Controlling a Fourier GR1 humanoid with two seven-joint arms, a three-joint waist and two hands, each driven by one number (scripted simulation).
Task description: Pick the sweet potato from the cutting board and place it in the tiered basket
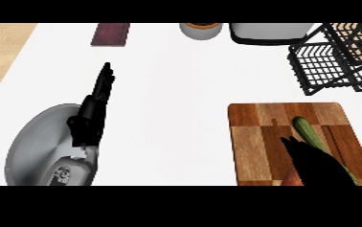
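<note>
A wooden cutting board (254,140) lies at the lower right of the white counter. My right hand (314,161) comes in from the lower edge over the board, its fingers stretched toward the upper left. A small reddish-brown sliver, the sweet potato (290,177), peeks out at the hand's left edge; the rest is hidden under the hand. A green vegetable (307,129) lies along the hand's right side. The black wire tiered basket (324,65) stands at the far right, above the board. My left hand (92,113) rests open at the left, fingers up.
A grey round pan (35,144) sits under my left forearm at the lower left. Along the back edge stand a dark maroon block (111,34), a grey cup (201,30) and a white container with a black base (272,32).
</note>
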